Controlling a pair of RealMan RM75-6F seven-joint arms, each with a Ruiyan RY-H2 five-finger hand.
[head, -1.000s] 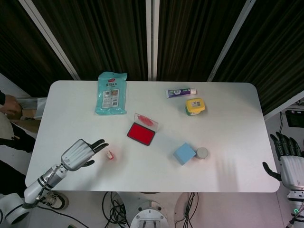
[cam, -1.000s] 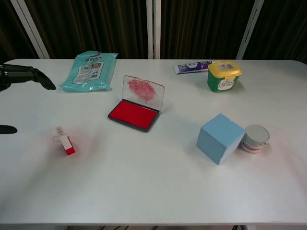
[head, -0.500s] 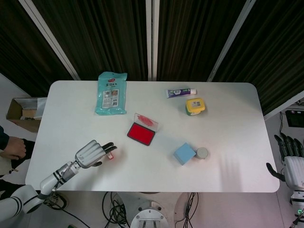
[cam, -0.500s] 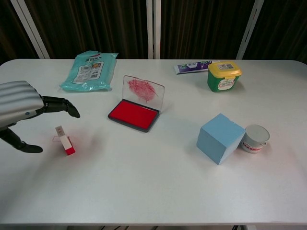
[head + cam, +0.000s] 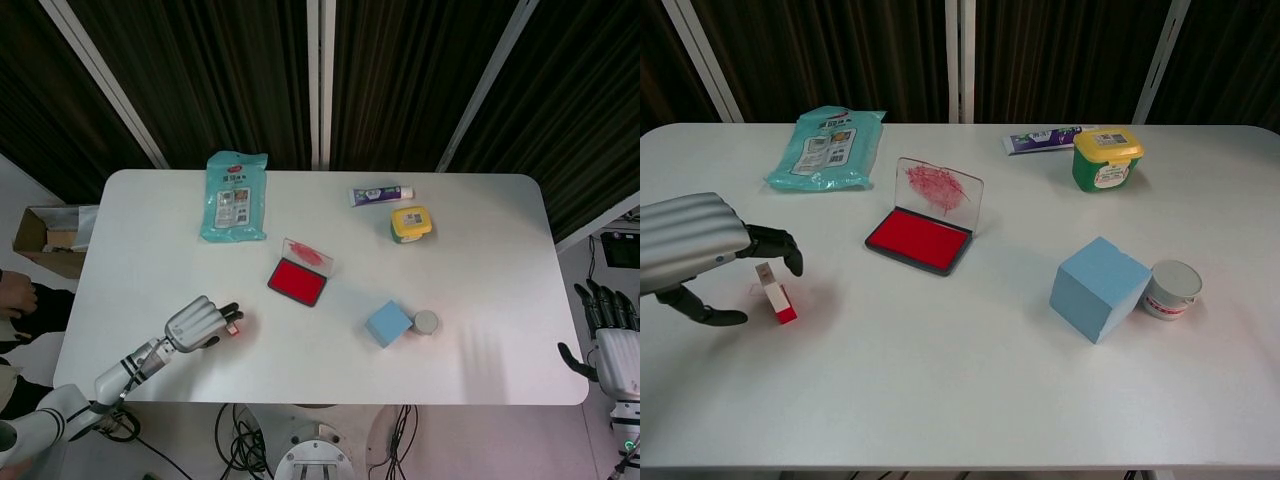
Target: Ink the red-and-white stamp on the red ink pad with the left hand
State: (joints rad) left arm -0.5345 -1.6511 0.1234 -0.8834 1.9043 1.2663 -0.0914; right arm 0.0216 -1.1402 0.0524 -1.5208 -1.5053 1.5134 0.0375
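The small red-and-white stamp [image 5: 774,294] stands tilted on the white table [image 5: 960,390] at the front left, and shows in the head view as the stamp [image 5: 233,325]. My left hand [image 5: 692,250] hovers right beside it. Its fingers [image 5: 775,245] curl over the stamp's top and the thumb [image 5: 700,312] reaches in low on the left, but nothing is gripped. From above, the left hand [image 5: 196,324] partly covers the stamp. The red ink pad [image 5: 918,240] lies open mid-table with its clear lid [image 5: 938,188] raised. My right hand [image 5: 608,335] hangs off the table's right edge, fingers spread and empty.
A teal wipes pack [image 5: 827,146] lies at the back left. A toothpaste tube [image 5: 1045,139] and a yellow-lidded green jar [image 5: 1107,157] sit at the back right. A blue cube [image 5: 1099,288] touches a small white cup [image 5: 1171,288] right of centre.
My left hand has moved down to the stamp, and its fingers have curled down over the stamp's top. The stamp has stayed where it was.
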